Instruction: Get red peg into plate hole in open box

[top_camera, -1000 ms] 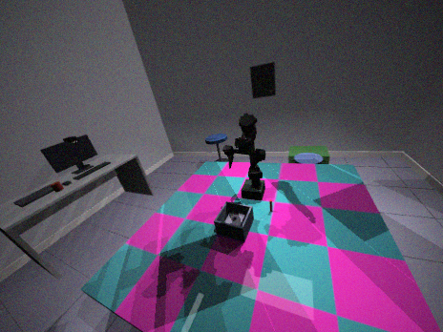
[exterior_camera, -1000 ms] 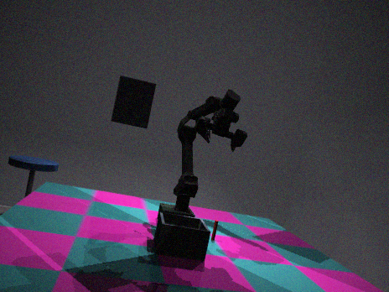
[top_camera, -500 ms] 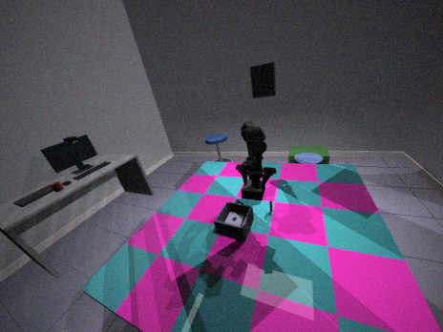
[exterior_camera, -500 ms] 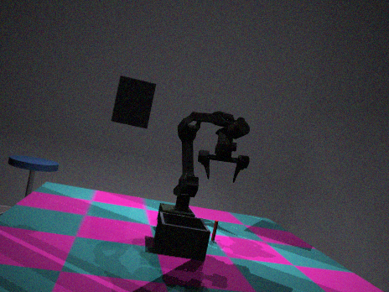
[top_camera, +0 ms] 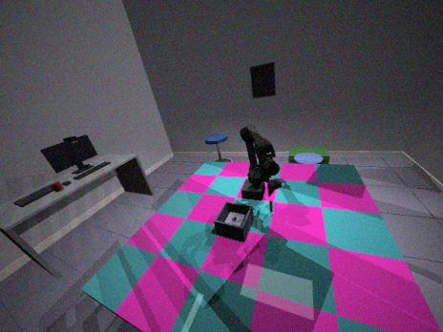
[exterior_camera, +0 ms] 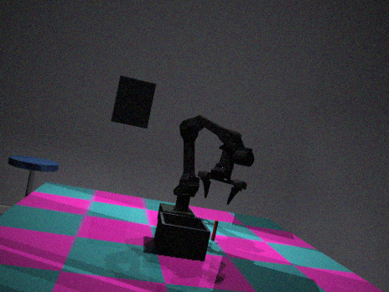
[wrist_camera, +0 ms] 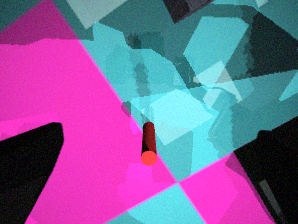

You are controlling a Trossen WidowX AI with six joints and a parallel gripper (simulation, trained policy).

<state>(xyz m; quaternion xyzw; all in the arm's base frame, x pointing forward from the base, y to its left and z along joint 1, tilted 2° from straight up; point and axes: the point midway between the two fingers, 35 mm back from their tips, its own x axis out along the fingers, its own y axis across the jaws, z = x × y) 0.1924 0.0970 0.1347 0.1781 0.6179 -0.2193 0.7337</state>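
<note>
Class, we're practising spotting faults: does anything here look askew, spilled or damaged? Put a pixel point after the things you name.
Nothing stands out. The red peg (top_camera: pixel 271 206) (exterior_camera: pixel 215 231) (wrist_camera: pixel 149 142) stands upright beside the open box (top_camera: pixel 244 231) (exterior_camera: pixel 181 242), which sits upright. The gripper (exterior_camera: pixel 217 201) is open, holding nothing. No spill or damage shows, though the pictures are dim.

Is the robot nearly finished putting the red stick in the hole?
No, nothing looks done: the red peg stands upright outside the open box. Right now the gripper is open above the peg, holding nothing. Gripping, lifting, and lowering it into the hole are left.
</note>
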